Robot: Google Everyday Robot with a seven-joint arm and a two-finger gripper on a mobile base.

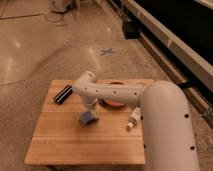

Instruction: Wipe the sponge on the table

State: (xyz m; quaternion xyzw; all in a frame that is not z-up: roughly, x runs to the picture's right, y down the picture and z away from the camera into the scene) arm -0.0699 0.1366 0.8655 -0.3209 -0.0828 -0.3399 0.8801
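A: The fingers (91, 108) are closed, low over the middle of the worktop (55, 145), and the sponge (88, 118) is right at their tips. It looks pinched between them.

B: And where is the sponge on the wood?

A: Just off centre, down against the planks. From it, a black block (63, 93) lies at 10 o'clock, a reddish dish (114, 101) at 2 o'clock, partly under the arm (120, 92), and a small white item (132, 120) at 3 o'clock.

B: So which step is this?

A: I'd judge it to be the wiping itself, because the sponge is gripped and touching the surface, not lifted above it. How much of the worktop has been covered, I can't tell from here.

B: What does the next move need?

A: It needs steady downward pressure, so the sponge drags across the wood and doesn't skip. It also needs a firm enough pinch that the soft pad doesn't fold out of the grip. The bare wood is toward 6 and 8 o'clock, so a stroke has room there. Toward 2 or 3 o'clock it would soon reach the dish or knock the white item.

B: Any other risk?

A: The block at 10 o'clock is near enough to be clipped by a wide sweep.
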